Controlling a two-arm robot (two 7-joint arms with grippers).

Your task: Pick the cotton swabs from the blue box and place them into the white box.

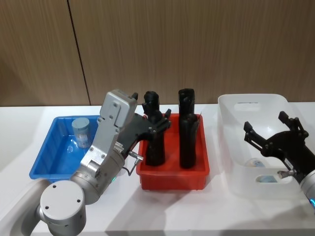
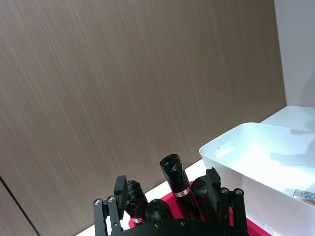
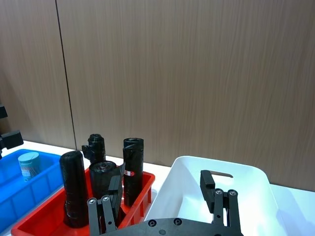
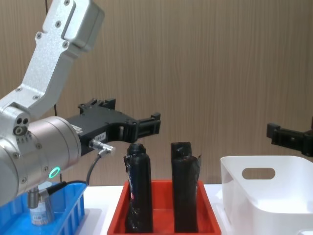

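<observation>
Left gripper hung open and empty over red tray, right gripper open, empty over white box, swab jar stood by blue box's far edge.

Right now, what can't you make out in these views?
- Blue box: its near right corner, head view, hidden by the left arm.
- White box floor: head view, right gripper covers part, so the cotton swabs count there is uncertain.
- Red tray: black bottles at left, head view, overlapped by left gripper.
</observation>
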